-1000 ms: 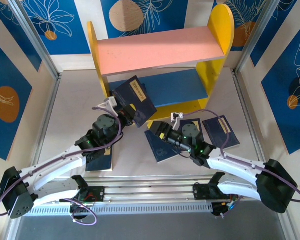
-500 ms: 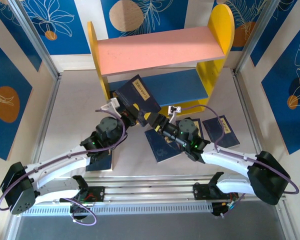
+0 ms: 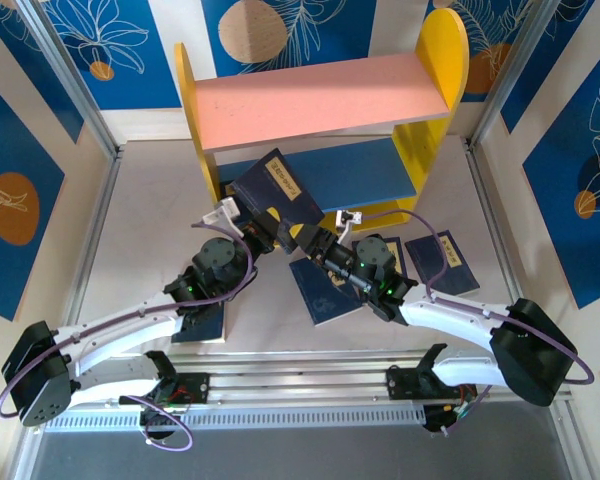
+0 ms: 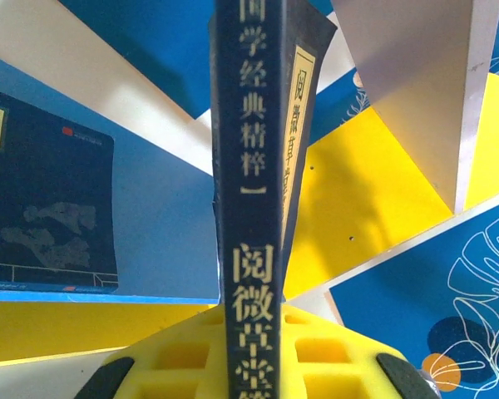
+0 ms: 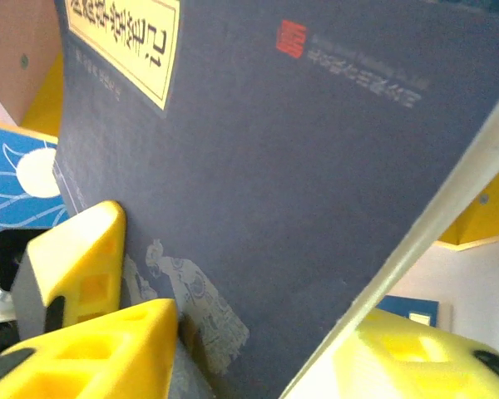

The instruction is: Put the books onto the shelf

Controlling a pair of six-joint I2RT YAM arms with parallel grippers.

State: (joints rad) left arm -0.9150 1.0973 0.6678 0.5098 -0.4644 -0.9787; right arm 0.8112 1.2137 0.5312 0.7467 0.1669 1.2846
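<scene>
Two grippers are meeting on one navy book in front of the shelf [image 3: 442, 60]

The left gripper [image 3: 258, 228] is clamping the held book [image 3: 280, 188] by its spine, jaws fully closed on it, and is holding it tilted with its upper part overlapping the blue lower board [image 3: 370, 172], under the pink upper board [image 3: 320, 100]. The right gripper [image 3: 305, 238] is reaching in from the right, its yellow fingers [image 5: 75, 274] standing partly apart on either side of the same book's edge; one finger is lying against the cover, but whether the pair is actually pinching cannot be told. Four more books are lying flat on the table [image 3: 150, 220]: the middle book [image 3: 325, 292] just below the right gripper, another partly under the right arm, the right book [image 3: 442, 262] beside that arm, and the near-left book [image 3: 198, 325] partly under the left forearm
</scene>
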